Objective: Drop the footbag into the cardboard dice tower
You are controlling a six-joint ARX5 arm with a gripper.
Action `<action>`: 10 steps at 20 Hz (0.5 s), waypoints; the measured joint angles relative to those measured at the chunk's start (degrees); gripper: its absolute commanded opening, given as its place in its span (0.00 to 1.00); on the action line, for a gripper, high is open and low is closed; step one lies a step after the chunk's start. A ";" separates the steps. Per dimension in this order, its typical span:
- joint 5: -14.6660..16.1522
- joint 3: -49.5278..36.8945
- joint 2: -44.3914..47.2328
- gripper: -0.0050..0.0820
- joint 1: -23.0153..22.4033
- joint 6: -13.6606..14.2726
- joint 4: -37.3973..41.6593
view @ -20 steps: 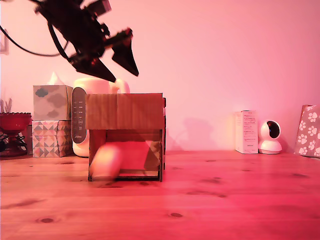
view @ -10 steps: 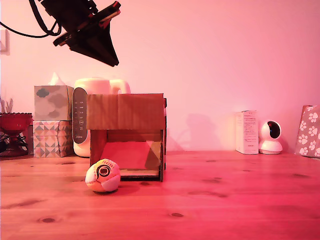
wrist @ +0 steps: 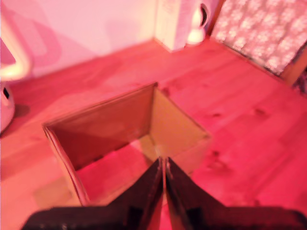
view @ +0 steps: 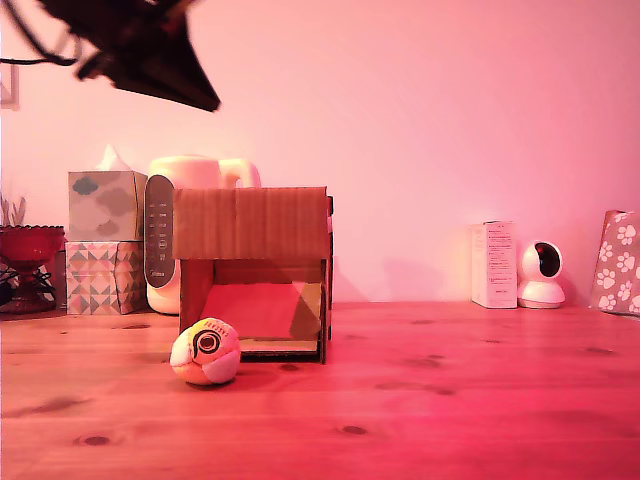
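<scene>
Now the footbag [view: 206, 351] rests on the table [view: 450, 400] at seven o'clock from the cardboard dice tower [view: 252, 272], ring logo facing the exterior camera. Overhead, the gripper [wrist: 163, 165] holds nothing, jaws pressed together.

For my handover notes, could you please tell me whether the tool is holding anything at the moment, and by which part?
Nothing is held: the tool is shut and empty above the cardboard dice tower, while the footbag lies on the table.
</scene>
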 measured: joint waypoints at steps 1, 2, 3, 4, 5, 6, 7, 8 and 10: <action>-0.02 -3.26 -1.75 0.04 0.00 -0.63 1.53; 0.02 -6.49 -3.28 0.04 0.00 -1.03 2.49; 0.37 -9.57 -4.52 0.04 0.00 -1.14 3.52; 0.55 -12.63 -5.70 0.04 0.00 -2.10 4.76; 0.68 -15.06 -6.91 0.04 0.00 -2.56 5.14; 0.81 -17.40 -8.26 0.04 0.00 -2.69 5.77; 0.92 -19.39 -9.88 0.04 0.00 -3.52 6.49; 0.94 -21.31 -11.76 0.04 0.00 -3.67 7.52; 1.01 -24.41 -15.82 0.04 0.00 -3.72 8.55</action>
